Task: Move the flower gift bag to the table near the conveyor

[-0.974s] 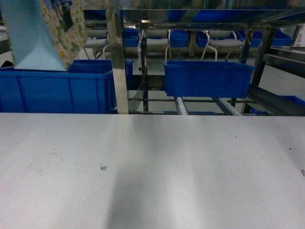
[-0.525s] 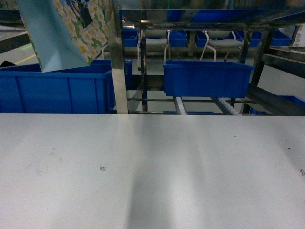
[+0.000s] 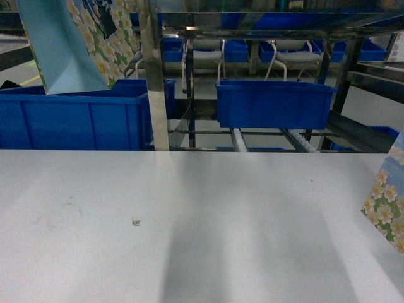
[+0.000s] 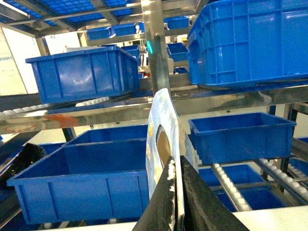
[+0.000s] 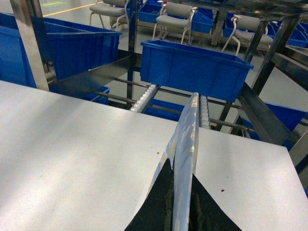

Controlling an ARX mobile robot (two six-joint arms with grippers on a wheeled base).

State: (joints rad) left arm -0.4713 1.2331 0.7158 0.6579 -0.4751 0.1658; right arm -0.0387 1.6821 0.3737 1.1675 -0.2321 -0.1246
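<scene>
The right gripper [image 5: 182,192] is clamped on a bag's [image 5: 185,144] thin edge, above the table [image 5: 72,144]. A blue bin [image 5: 192,67] sits ahead on the conveyor [image 5: 144,98], chairs [image 5: 171,21] beyond.

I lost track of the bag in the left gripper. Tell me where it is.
Head view, upper left: the flower gift bag hangs above the large blue bin, beside the conveyor post, held by the left gripper.

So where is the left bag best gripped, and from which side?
On the bag, probably the flat top beside the handle hole, coming edge-on so the jaws close across its thin faces. The left gripper pinches it there now.
</scene>
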